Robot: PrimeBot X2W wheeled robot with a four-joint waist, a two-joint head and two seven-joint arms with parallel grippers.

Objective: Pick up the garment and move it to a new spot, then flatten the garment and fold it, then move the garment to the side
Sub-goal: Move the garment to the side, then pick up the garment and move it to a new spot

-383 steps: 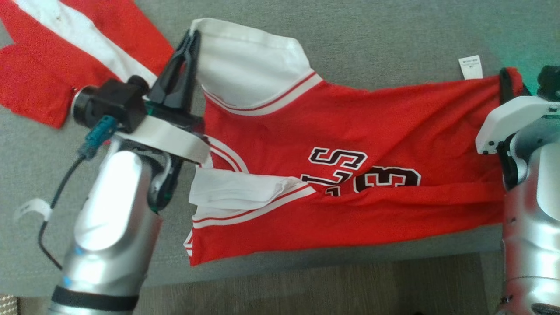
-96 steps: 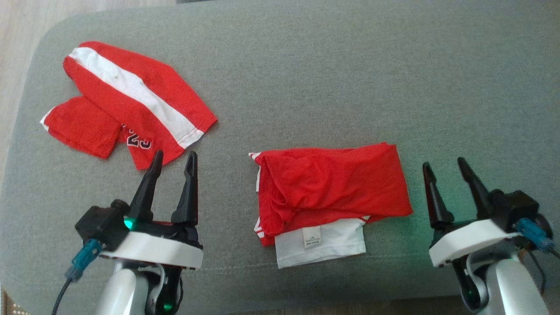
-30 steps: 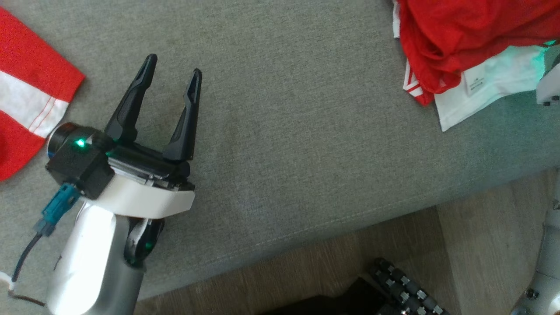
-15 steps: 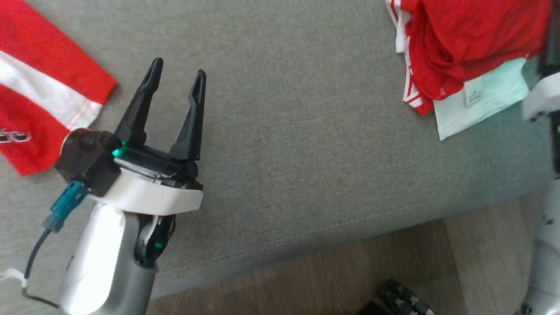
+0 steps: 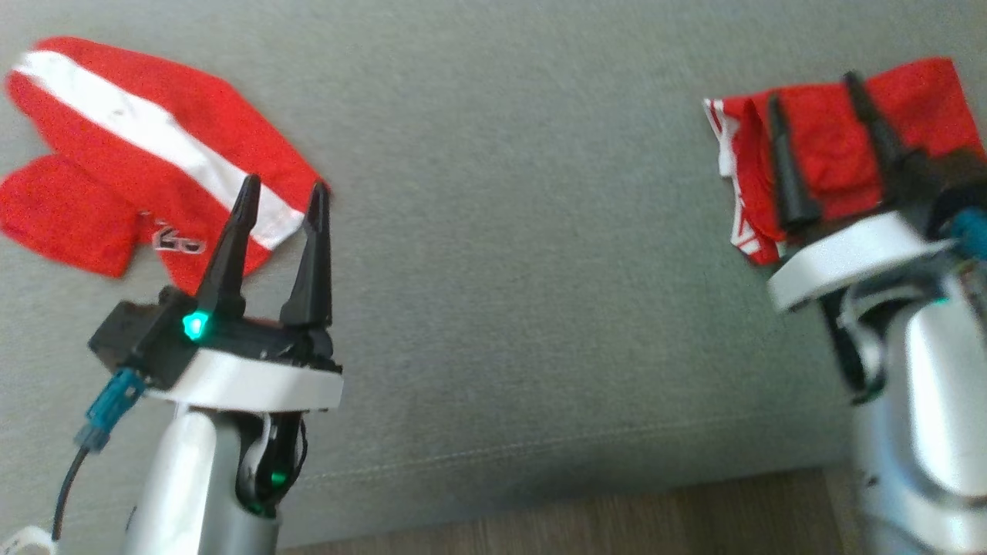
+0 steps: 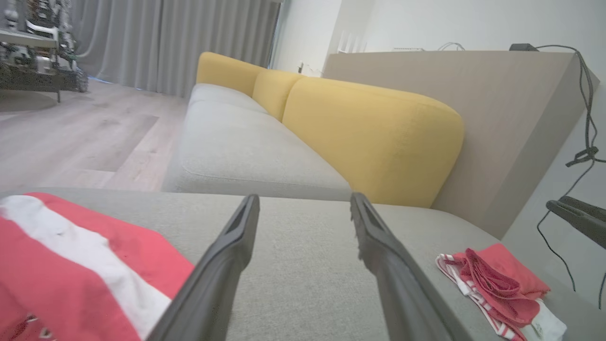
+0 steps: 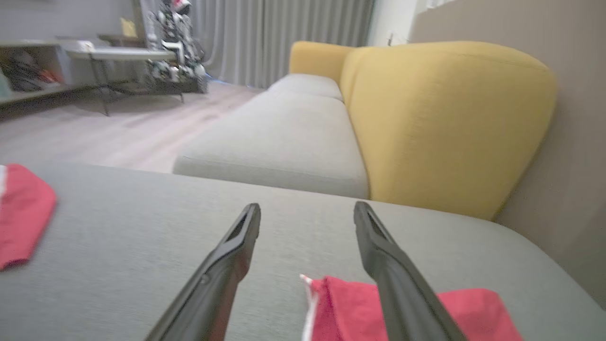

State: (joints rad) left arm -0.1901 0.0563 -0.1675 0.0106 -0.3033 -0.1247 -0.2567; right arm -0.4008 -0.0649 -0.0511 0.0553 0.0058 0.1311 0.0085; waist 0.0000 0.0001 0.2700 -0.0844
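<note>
A wide grey cushion (image 5: 524, 254) carries everything. Its front seam runs along 6 o'clock in the head view, with a strip of wooden floor (image 5: 617, 516) below it. Beyond its far edge, the left wrist view shows a grey sofa with a yellow back (image 6: 369, 137) at 12 o'clock and a pale panel (image 6: 497, 118) with dangling cables at 2 o'clock.

A spread pair of red shorts (image 5: 116, 169) lies at 10 o'clock in the head view. It has a white stripe running along it and a partly readable number near its lower edge.

The jersey (image 5: 829, 154) lies well apart from the shorts at 2 o'clock, close to the cushion's right side. It is folded into a compact red bundle with red-and-white striped trim showing on its left edge. In the left wrist view it sits at 4 o'clock, with a white layer peeking from underneath.

The left claw (image 5: 284, 185) stands at 8 o'clock with its fingers spread wide and nothing between them. Its tips overlap the near corner of the shorts in the head view.

The right claw (image 5: 810, 91) is at 3 o'clock, also spread wide and empty. Its fingers lie across the jersey in the head view. Whether they touch the cloth cannot be told.
</note>
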